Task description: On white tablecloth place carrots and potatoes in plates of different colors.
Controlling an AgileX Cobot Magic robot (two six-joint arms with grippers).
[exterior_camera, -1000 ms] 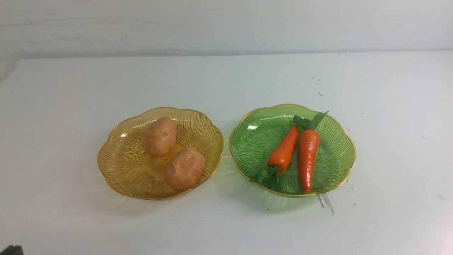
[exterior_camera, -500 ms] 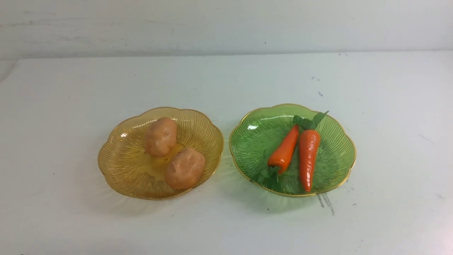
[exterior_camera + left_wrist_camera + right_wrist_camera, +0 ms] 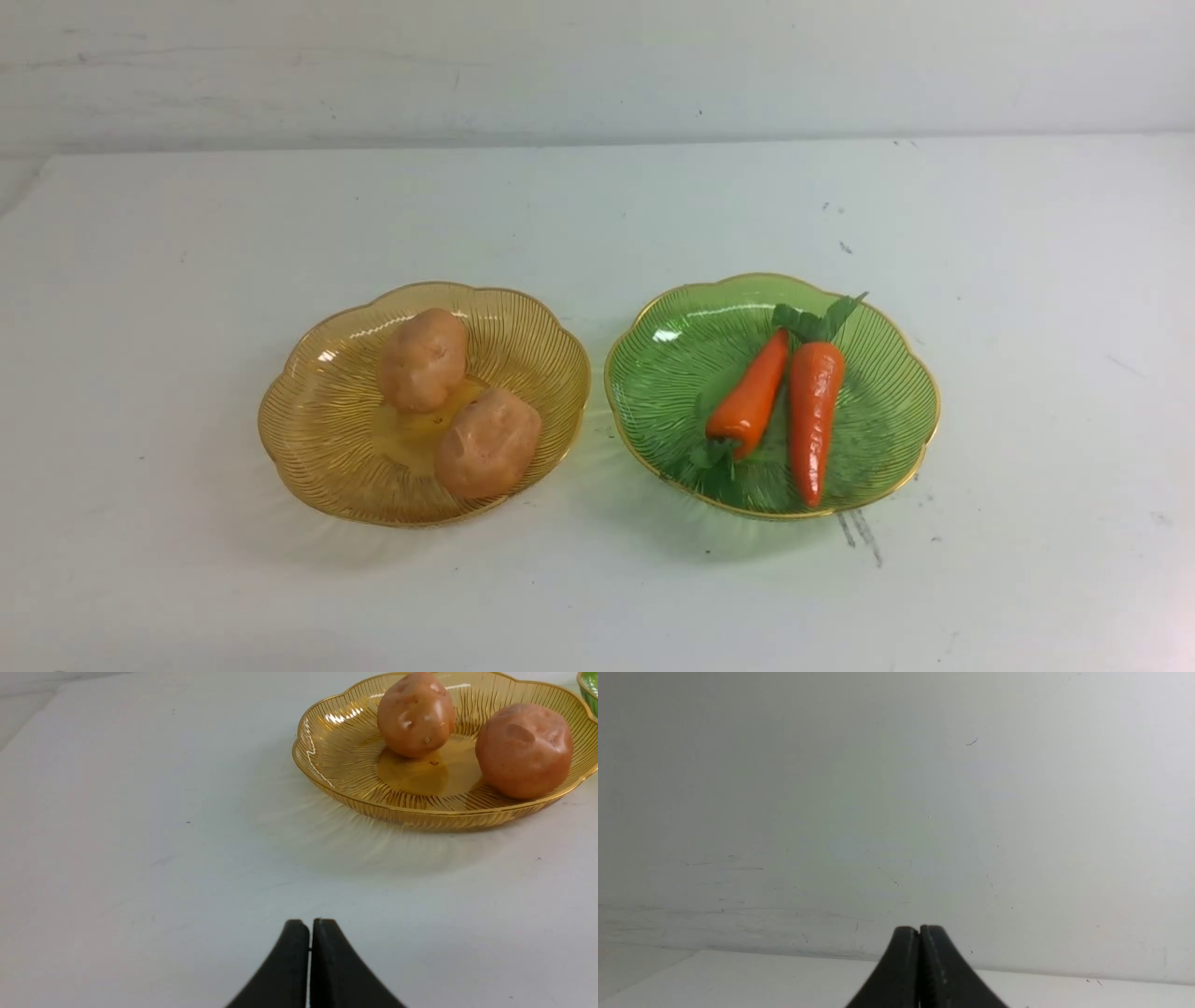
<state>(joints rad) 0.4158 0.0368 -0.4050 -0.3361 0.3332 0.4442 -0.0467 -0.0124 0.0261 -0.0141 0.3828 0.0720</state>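
Note:
On the white tablecloth (image 3: 597,215) the amber-yellow plate (image 3: 317,439) holds two potatoes (image 3: 423,359) (image 3: 486,442). The green plate (image 3: 878,411) to its right holds two carrots (image 3: 748,392) (image 3: 814,415) side by side. Neither gripper shows in the front view. In the left wrist view my left gripper (image 3: 310,924) is shut and empty, low over bare cloth, well short of the amber plate (image 3: 336,756) and its potatoes (image 3: 416,714) (image 3: 523,749). In the right wrist view my right gripper (image 3: 919,930) is shut and empty, facing the wall.
A white wall (image 3: 597,65) stands behind the table's far edge. Small dark scuffs (image 3: 859,537) mark the cloth near the green plate. A sliver of the green plate (image 3: 589,686) shows in the left wrist view.
A dark bit of the left arm at the front view's lower left corner has drawn out of view. The plates, potatoes and carrots have not moved.

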